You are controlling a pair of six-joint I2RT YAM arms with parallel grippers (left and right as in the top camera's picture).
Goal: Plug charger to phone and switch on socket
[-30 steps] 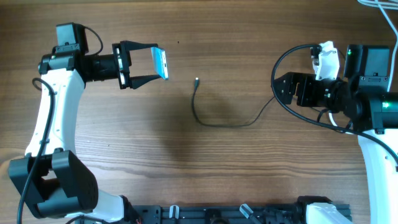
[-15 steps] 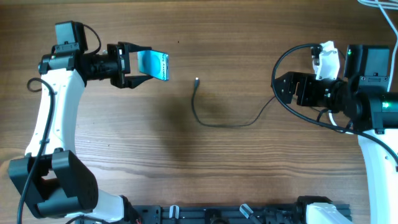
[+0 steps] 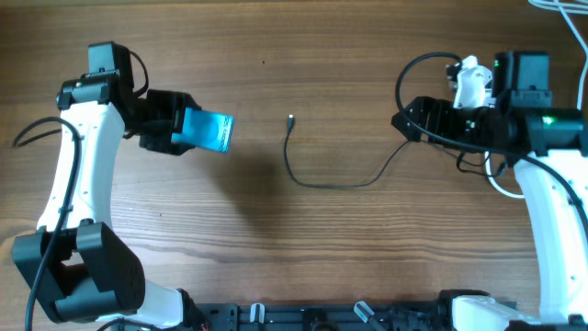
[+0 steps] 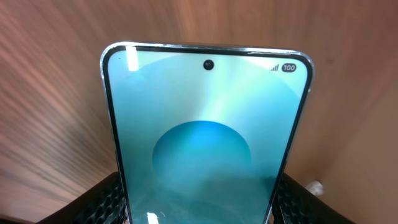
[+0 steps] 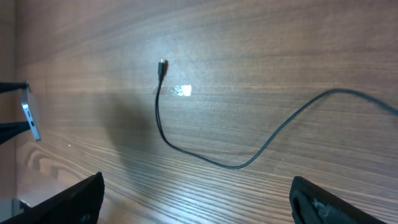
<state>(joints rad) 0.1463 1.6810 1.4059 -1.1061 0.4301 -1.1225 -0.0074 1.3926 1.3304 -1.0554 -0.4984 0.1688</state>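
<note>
My left gripper (image 3: 176,129) is shut on the phone (image 3: 207,131), gripping its two long edges and holding it above the table at the left. In the left wrist view the phone's teal screen (image 4: 205,137) fills the frame, lit, with my left fingers (image 4: 199,208) on both sides. The charger, a thin black cable (image 3: 317,181), lies on the table's middle, its small plug tip (image 3: 290,119) pointing to the far side. It also shows in the right wrist view (image 5: 205,158) with the tip (image 5: 161,63). My right gripper (image 5: 196,199) is open and empty, above the cable's right part. The socket is out of view.
A white cable (image 3: 568,18) crosses the far right corner. A dark rail (image 3: 349,317) runs along the table's near edge. The phone shows edge-on at the left of the right wrist view (image 5: 30,113).
My left gripper has turned the phone from edge-on to screen-up and drawn it left and nearer. My right arm has shifted left and farther from me.
</note>
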